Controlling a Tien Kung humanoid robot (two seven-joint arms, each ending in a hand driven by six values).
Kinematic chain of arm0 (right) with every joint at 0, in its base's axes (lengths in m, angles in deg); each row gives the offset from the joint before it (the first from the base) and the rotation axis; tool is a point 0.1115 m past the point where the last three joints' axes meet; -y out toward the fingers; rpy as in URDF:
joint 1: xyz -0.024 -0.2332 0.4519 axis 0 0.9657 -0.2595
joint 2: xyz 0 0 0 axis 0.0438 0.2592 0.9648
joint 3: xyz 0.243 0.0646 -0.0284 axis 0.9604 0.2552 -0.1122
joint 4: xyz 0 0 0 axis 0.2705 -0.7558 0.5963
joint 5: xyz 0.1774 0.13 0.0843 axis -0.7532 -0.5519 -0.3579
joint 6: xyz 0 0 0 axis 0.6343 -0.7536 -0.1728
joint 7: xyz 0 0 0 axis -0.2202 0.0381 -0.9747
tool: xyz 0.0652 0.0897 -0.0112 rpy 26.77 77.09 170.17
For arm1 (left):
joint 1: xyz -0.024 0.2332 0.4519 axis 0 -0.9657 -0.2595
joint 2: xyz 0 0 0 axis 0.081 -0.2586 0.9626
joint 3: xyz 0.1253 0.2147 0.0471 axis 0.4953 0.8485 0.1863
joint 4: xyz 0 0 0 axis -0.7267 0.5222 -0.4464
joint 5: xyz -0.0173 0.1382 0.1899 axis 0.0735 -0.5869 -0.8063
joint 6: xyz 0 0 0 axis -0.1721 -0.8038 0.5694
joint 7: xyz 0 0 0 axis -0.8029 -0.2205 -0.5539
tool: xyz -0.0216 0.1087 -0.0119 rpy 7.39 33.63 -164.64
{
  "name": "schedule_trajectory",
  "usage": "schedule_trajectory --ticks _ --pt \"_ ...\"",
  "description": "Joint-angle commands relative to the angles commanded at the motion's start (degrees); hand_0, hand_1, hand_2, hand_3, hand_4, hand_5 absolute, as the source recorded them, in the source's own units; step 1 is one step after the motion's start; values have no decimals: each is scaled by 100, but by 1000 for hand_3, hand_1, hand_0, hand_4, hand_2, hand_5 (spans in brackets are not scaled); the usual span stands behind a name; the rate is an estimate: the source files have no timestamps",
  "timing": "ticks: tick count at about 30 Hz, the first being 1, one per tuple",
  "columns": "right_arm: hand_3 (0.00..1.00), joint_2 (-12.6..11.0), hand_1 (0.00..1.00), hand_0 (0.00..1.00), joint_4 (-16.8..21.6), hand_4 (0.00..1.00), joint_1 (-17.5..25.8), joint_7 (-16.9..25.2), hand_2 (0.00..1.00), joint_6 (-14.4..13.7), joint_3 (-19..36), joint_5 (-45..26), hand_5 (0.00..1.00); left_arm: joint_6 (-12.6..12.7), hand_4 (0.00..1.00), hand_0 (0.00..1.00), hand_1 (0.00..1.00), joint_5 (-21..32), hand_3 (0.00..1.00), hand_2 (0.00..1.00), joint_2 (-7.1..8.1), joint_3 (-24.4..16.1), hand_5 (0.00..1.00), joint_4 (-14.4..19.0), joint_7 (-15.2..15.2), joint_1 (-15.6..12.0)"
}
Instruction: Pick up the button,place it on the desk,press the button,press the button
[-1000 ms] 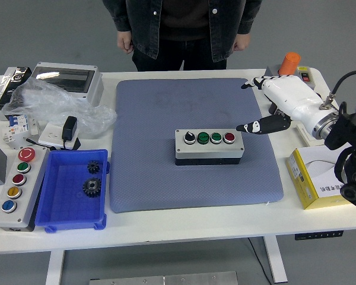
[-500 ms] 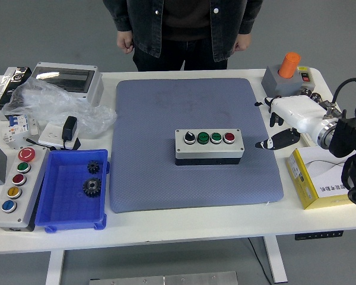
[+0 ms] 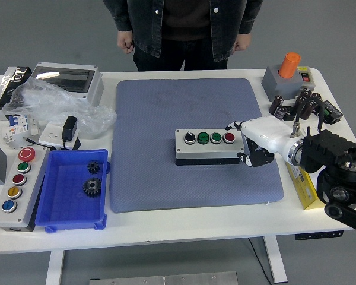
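Note:
A grey button box (image 3: pixel 209 147) lies on the blue-grey mat (image 3: pixel 166 107), a little right of its middle. Its top carries a black selector knob (image 3: pixel 190 138), two green buttons (image 3: pixel 209 138) and a red button (image 3: pixel 229 138). My right hand (image 3: pixel 249 142), white with black tips, is down at the box's right end, close beside the red button and against that end of the box. Whether it has closed on the box does not show. The left arm is out of view.
A second button box (image 3: pixel 15 187) and a blue bin (image 3: pixel 50 208) holding gears stand at the left. Behind them are a plastic bag (image 3: pixel 47 101) and a grey enclosure (image 3: pixel 68 80). An orange-capped switch (image 3: pixel 289 64), dark capacitors (image 3: pixel 302 104) and a yellow carton (image 3: pixel 302 184) crowd the right. A person stands at the far side, hands (image 3: pixel 126 41) hanging.
My right hand drew back right from near the red button, then came down and left to the box's right end. The box has not moved.

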Motion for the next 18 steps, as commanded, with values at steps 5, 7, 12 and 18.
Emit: schedule_trajectory --ticks 5,7,12,18 --pt "877 85 402 376 -130 478 -68 26 278 -32 -83 -28 2 2 749 712 761 -6 710 692 1 -3 474 2 -5 7" --pt "877 121 402 376 -229 478 -87 40 278 -48 -134 -41 2 4 749 712 761 -12 710 692 4 -9 474 4 -7 12" --pt "876 201 395 368 -530 491 -117 81 273 -79 -242 -56 2 5 749 712 760 -13 709 692 10 -15 474 4 -11 19" --pt "873 227 394 364 -728 496 -146 105 270 -93 -288 -67 9 6 748 711 761 -21 709 692 11 -27 477 4 -14 29"
